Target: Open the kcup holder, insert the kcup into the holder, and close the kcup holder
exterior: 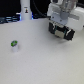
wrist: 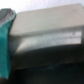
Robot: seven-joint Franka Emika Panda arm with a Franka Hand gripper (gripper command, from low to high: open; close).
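Right now the gripper (exterior: 62, 33) hangs over the white table (exterior: 40, 62), well apart from the green-topped kcup (exterior: 15, 45), which stands upright toward the exterior view's left. Whether its fingers are apart or together, I cannot tell.

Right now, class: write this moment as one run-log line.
tool: over table, grip state unclear | kcup: on table, apart from holder, not held | insertion: not done

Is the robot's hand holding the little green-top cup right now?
No. The kcup stands alone on the table, far from the gripper. Whether the gripper grips anything else cannot be told.
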